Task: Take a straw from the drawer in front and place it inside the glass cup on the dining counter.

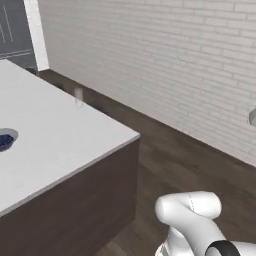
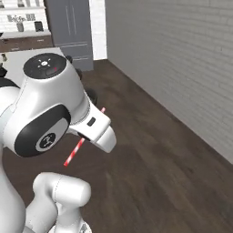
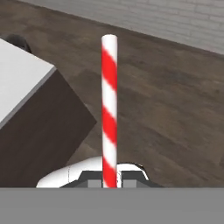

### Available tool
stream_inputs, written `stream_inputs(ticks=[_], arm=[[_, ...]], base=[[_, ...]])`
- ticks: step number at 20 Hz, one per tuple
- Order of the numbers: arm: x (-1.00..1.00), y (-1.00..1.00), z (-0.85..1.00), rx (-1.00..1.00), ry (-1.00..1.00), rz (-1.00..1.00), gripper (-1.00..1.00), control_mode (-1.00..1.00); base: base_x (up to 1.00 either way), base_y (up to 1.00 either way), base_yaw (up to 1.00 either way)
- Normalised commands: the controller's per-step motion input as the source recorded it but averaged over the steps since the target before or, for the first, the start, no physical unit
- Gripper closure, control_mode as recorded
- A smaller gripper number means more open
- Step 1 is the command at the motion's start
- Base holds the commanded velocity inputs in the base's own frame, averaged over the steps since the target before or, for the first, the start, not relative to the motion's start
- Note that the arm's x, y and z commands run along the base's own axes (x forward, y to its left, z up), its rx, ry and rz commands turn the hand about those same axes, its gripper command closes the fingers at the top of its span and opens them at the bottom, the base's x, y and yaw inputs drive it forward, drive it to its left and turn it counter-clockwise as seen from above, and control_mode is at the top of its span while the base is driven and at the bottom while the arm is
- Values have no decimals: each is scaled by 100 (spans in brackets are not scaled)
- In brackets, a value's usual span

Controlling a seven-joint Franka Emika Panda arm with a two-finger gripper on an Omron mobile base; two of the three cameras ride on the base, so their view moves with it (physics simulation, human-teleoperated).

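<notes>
A red-and-white striped straw [image 3: 109, 109] stands straight up from my gripper [image 3: 109, 183], which is shut on its lower end. In the right base view the straw [image 2: 74, 154] slants across behind the white hand, both ends sticking out. The glass cup [image 1: 78, 96] is a small clear tumbler standing near the far edge of the white dining counter [image 1: 60, 145], well to the left of my arm. A corner of that counter [image 3: 22, 83] lies at the upper left of the hand view, left of the straw. The drawer is out of view.
A small bowl with blue contents [image 1: 5, 140] sits at the counter's left edge. A pale brick wall [image 1: 175, 55] runs along the right over dark wooden floor [image 2: 159, 159]. A tall grey cabinet [image 2: 70, 27] stands at the back.
</notes>
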Motion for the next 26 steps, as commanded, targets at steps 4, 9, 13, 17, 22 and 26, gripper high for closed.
stream_inputs(ticks=[4, 9, 13, 17, 22, 26], arm=[[0, 0, 0, 0, 0, 0, 100, 100], [0, 0, 0, 0, 0, 0, 100, 100], [0, 0, 0, 0, 0, 0, 100, 100], [0, 0, 0, 0, 0, 0, 100, 100], [0, 0, 0, 0, 0, 0, 100, 100], [0, 0, 0, 0, 0, 0, 100, 100]], base=[[63, -71, 45], [56, -72, 46], [50, -72, 46], [55, -67, 46], [47, -71, 48], [23, -75, 51]])
